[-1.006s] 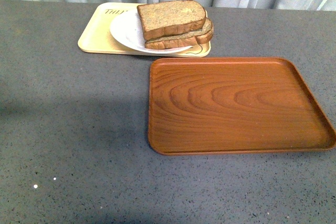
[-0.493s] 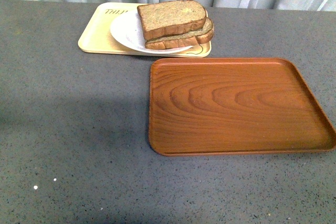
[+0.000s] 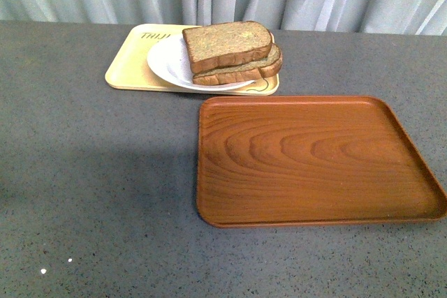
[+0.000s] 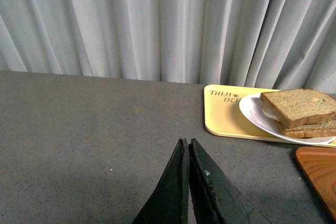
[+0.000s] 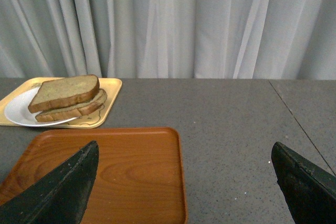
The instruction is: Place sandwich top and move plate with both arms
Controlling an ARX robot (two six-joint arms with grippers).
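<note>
The sandwich top (image 3: 227,45), a square brown bread slice, lies on a rounder slice (image 3: 246,69) on the white plate (image 3: 166,57) at the back of the table. It also shows in the left wrist view (image 4: 297,106) and the right wrist view (image 5: 64,92). Neither arm is in the front view. My left gripper (image 4: 186,142) is shut and empty over bare table, apart from the plate (image 4: 254,114). My right gripper (image 5: 185,148) is wide open and empty above the right edge of the wood-grain tray.
The plate (image 5: 18,109) rests on a pale yellow tray (image 3: 129,64). A brown wood-grain tray (image 3: 314,158) lies empty in front of it, right of centre. Grey curtains hang behind the grey table.
The whole scene has shifted downward in the front view, as if the camera tilted up. The bread, plate and trays keep their places relative to each other.
</note>
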